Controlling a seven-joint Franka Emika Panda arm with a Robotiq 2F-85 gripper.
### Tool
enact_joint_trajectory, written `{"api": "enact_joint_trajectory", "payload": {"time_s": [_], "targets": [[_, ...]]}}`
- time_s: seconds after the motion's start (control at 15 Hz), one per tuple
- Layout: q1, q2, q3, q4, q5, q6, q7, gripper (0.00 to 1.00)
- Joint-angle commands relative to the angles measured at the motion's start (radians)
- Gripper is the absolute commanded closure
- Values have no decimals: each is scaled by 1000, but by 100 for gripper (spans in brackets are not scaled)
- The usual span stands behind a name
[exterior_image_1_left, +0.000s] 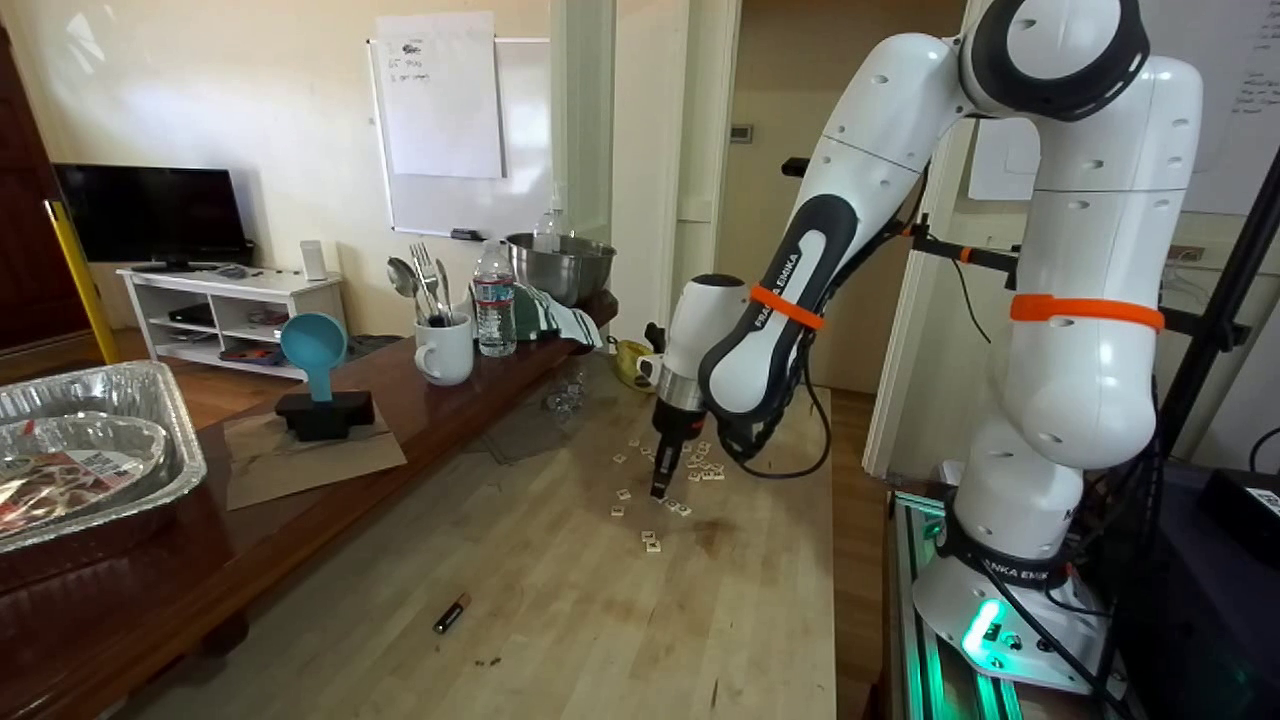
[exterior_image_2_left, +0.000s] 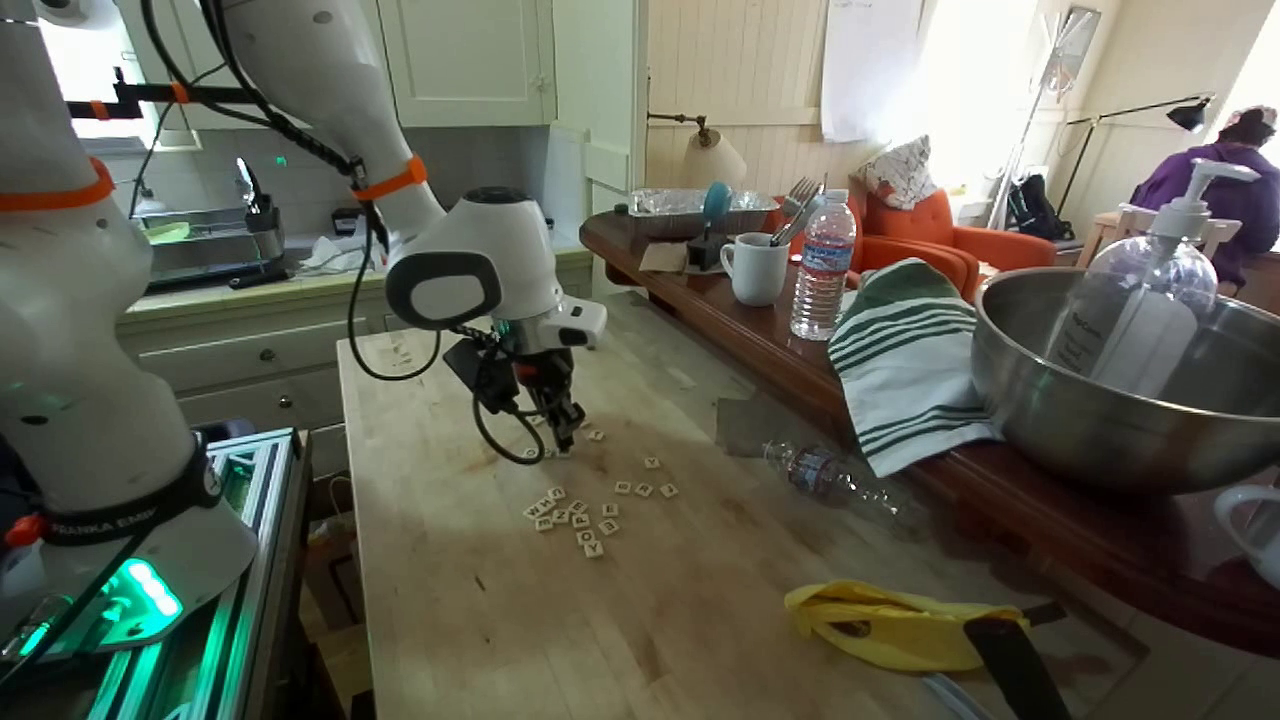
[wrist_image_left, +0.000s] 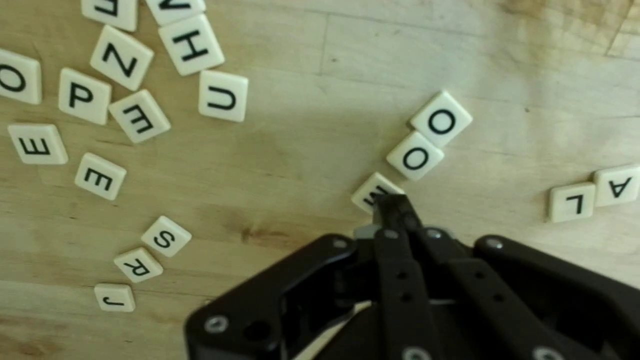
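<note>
My gripper (wrist_image_left: 392, 200) is shut, its black fingertips together with nothing seen between them. They cover part of a white letter tile (wrist_image_left: 367, 191), marked M or W; whether they press on it I cannot tell. Just beyond, two O tiles lie edge to edge, the nearer O tile (wrist_image_left: 415, 157) and the farther O tile (wrist_image_left: 442, 121). An L tile (wrist_image_left: 572, 202) and an A tile (wrist_image_left: 620, 186) sit side by side to the right. Leftward are an S tile (wrist_image_left: 166, 236), a U tile (wrist_image_left: 223, 96) and several more. In both exterior views the gripper (exterior_image_1_left: 658, 492) points down at the wooden tabletop.
A battery (exterior_image_1_left: 451, 613) lies on the tabletop. A raised dark ledge (exterior_image_1_left: 330, 510) runs alongside, bearing a mug of cutlery (exterior_image_1_left: 445, 350), a water bottle (exterior_image_2_left: 825, 265) and a steel bowl (exterior_image_2_left: 1120, 420). A clear bottle (exterior_image_2_left: 825, 472) and a yellow bag (exterior_image_2_left: 890, 625) lie below it.
</note>
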Motion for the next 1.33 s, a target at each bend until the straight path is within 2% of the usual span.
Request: {"api": "enact_joint_trajectory", "payload": {"time_s": [0.0, 0.27, 0.8, 1.27], "targets": [[-4, 5, 23, 0, 41, -8, -60, 100], [-3, -1, 34, -1, 59, -32, -91, 100], [-6, -7, 11, 0, 6, -56, -51, 100], [-5, -2, 23, 0, 32, -60, -69, 100]]}}
